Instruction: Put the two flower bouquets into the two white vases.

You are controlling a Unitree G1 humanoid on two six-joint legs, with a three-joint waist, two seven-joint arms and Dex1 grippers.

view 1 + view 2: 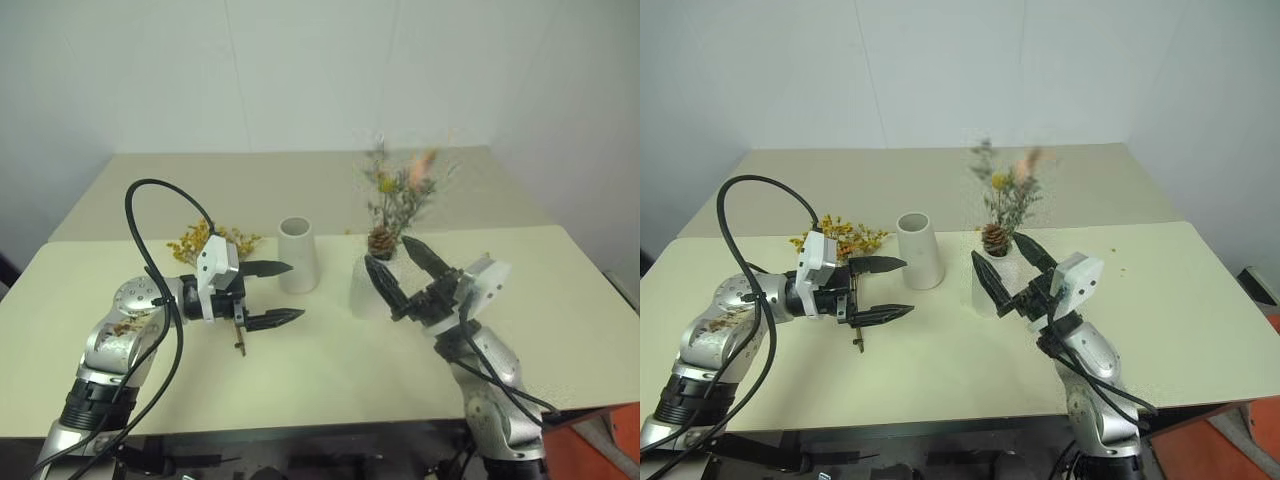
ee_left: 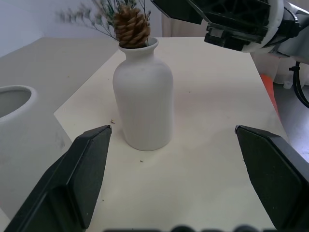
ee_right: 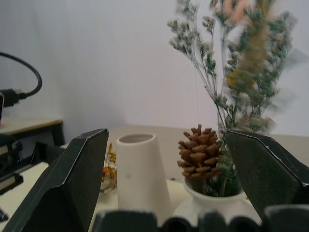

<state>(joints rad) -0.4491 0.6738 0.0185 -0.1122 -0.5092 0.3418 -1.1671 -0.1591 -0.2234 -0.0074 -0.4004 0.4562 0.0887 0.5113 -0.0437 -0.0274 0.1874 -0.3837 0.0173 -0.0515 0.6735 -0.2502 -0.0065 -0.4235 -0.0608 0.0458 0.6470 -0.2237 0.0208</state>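
The sparse grey-green bouquet (image 1: 398,200), with its pinecone (image 1: 381,241), yellow ball and pink plume, stood upright in the squat white vase (image 2: 143,94) near the middle of the pale surface (image 1: 560,300). The plume and upper sprigs appeared blurred. The robot's right hand (image 1: 402,272) hovered just in front of that vase, its two black fingers spread wide and angled upward on either side of it, holding nothing. In the right wrist view the pinecone sat at the vase's narrow neck, with the stems rising behind it.

The tall tapered vase (image 1: 297,255) stood empty just to the left of the squat one, its wide mouth open to the ceiling. The left hand (image 1: 290,292) pointed sideways toward the tall vase, fingers held wide apart and empty, the upper fingertip close beside the vase wall; whether it touched could not be told.

The bushy bouquet of yellow-orange blooms (image 1: 204,240) lay flat on the surface behind the left hand, to the left of the tall vase. A thin stem end (image 1: 240,336) showed below the left hand's fingers, reaching toward the near edge.
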